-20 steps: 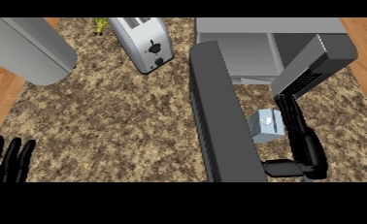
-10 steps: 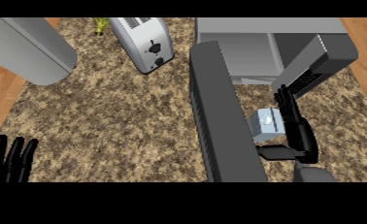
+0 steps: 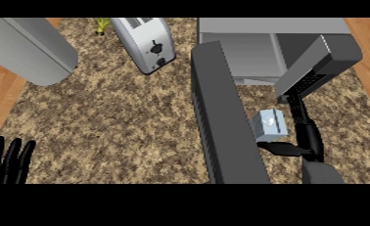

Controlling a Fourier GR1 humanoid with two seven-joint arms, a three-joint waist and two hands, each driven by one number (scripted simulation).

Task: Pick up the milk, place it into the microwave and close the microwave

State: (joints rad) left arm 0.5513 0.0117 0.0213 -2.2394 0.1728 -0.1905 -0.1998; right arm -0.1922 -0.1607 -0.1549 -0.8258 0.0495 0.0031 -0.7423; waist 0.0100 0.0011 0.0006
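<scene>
The milk (image 3: 269,124) is a small pale blue carton standing on the counter, just right of the open microwave door (image 3: 227,122) and in front of the microwave (image 3: 249,56), whose cavity stands open. My right hand (image 3: 306,133) is open beside the carton. Its straight fingers run along the carton's right side, and its thumb (image 3: 278,147) reaches under the carton's near edge. Whether they touch the carton I cannot tell. My left hand (image 3: 14,159) rests open at the lower left edge, fingers up.
A silver toaster (image 3: 148,44) lies at the back, left of the microwave door. A large grey rounded container (image 3: 33,49) fills the back left corner. A small green plant (image 3: 103,24) shows just left of the toaster's back end. The speckled counter (image 3: 115,122) spreads left of the door.
My right hand has moved forward along the carton's right side, and its thumb has come in closer under the carton. The milk and the left hand have stayed put.
</scene>
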